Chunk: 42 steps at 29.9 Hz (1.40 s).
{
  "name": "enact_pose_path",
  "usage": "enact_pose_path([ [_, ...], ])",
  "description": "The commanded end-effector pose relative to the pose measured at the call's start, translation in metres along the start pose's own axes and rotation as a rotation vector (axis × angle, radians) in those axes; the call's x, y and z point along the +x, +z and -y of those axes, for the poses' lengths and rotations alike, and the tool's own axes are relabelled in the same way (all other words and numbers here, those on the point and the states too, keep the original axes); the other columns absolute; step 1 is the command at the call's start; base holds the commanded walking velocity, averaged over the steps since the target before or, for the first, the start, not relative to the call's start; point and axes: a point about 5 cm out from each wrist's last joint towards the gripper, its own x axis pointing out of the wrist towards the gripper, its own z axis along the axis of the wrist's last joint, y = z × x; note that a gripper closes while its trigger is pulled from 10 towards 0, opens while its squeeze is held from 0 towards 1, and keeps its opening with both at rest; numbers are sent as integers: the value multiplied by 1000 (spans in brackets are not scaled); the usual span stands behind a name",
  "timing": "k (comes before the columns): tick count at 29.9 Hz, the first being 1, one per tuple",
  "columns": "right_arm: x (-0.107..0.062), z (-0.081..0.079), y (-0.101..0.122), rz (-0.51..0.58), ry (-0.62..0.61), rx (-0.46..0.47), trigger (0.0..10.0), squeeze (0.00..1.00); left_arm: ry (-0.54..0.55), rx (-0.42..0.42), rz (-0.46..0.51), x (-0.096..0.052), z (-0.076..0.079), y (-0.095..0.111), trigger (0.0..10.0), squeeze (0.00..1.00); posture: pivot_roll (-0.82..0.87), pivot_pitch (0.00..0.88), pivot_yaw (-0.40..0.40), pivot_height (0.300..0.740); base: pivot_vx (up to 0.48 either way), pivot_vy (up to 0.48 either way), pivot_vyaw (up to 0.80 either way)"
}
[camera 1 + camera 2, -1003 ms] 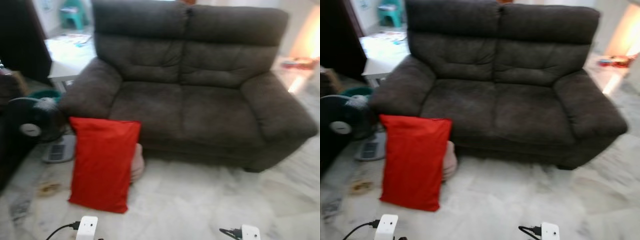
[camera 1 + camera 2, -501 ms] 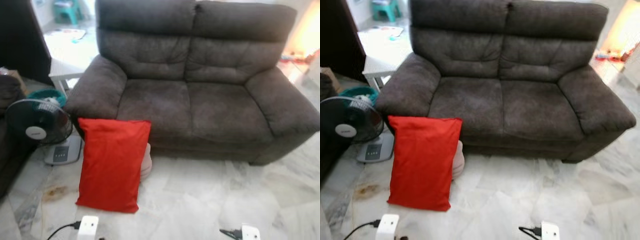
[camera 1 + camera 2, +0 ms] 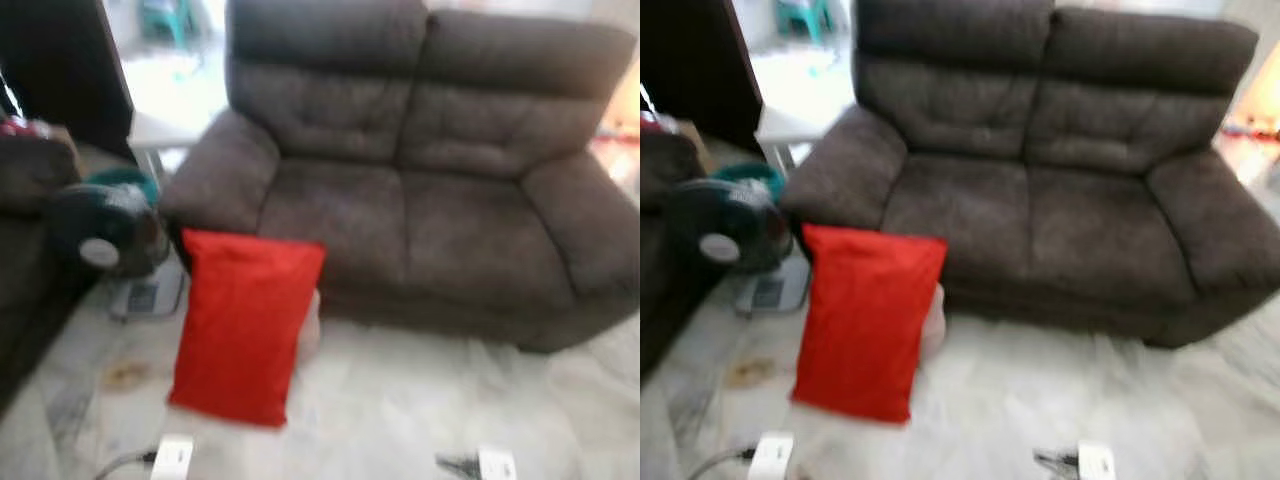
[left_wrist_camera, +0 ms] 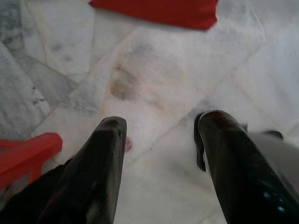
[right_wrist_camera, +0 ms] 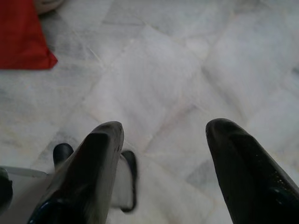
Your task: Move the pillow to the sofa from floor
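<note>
Red pillow [image 3: 868, 322] stands on edge on the marble floor [image 3: 1040, 400], leaning against the front of the brown sofa [image 3: 1040, 200] near the sofa's left arm. Not yet grasped.

Step in hand, as judged: approach. Both arms low; left claw [image 4: 159, 140] and right claw [image 5: 161, 144] each spread wide over bare floor, holding nothing. Pillow's lower edge sits well ahead of both.

Next move calls for closing in on the pillow, bending down, taking it at its sides or top edge, then lifting it over the seat front onto the cushions.

Around: a standing fan [image 3: 728, 235] just left of the pillow, a pale rounded object [image 3: 932, 325] tucked behind it, a white bench [image 3: 790, 120] beyond the sofa arm. The fan is clear of the left claw. Head views are blurred.
</note>
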Motion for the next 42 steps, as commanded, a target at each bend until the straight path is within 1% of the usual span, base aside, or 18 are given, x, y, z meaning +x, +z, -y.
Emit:
enact_pose_path([
  [1, -1, 7, 1, -1, -18, -1, 10000, 0, -15, 10, 0, 1, 6, 2, 10000, 0, 68, 0, -39, 740, 368, 0, 800],
  [4, -1, 7, 1, -2, -16, 0, 10000, 0, -14, 11, 1, 1, 6, 3, 10000, 0, 69, 0, -38, 740, 371, 0, 800],
  [7, -1, 6, 1, -3, -16, 0, 10000, 0, -14, 12, 1, 1, 6, 3, 10000, 0, 69, 0, -38, 740, 371, 0, 0],
  [13, -1, 7, 0, 1, -23, 32, 10000, 0, -15, 12, 1, 1, 6, 3, 10000, 0, 70, 0, -39, 740, 369, 0, 0],
  [24, -1, 7, 0, 2, -30, 33, 10000, 0, -15, 14, -1, 1, 5, 3, 10000, 0, 71, 0, -38, 740, 344, 0, 0],
  [32, -1, 7, 0, 0, -32, 27, 10000, 0, -15, 25, 0, 1, 5, 3, 10000, 0, 72, 0, -39, 740, 0, 0, 0],
  [36, -1, 7, 1, 0, -27, 8, 10000, 0, -15, 32, 2, 1, 5, 3, 10000, 0, 74, 0, -40, 740, 0, 0, 0],
  [37, -1, 7, 2, 7, -23, -13, 10000, 0, -11, 56, 4, 1, 5, 4, 10000, 0, 73, 0, -39, 740, 0, -472, 800],
  [38, -1, 6, 2, 9, -22, -18, 10000, 0, -9, 62, 4, 1, 5, 4, 10000, 0, 73, 0, -39, 740, 0, -472, 800],
  [42, -1, 6, 2, 10, -25, -3, 10000, 0, -8, 61, 4, 1, 4, 4, 10000, 0, 74, 0, -38, 740, 0, -472, 748],
])
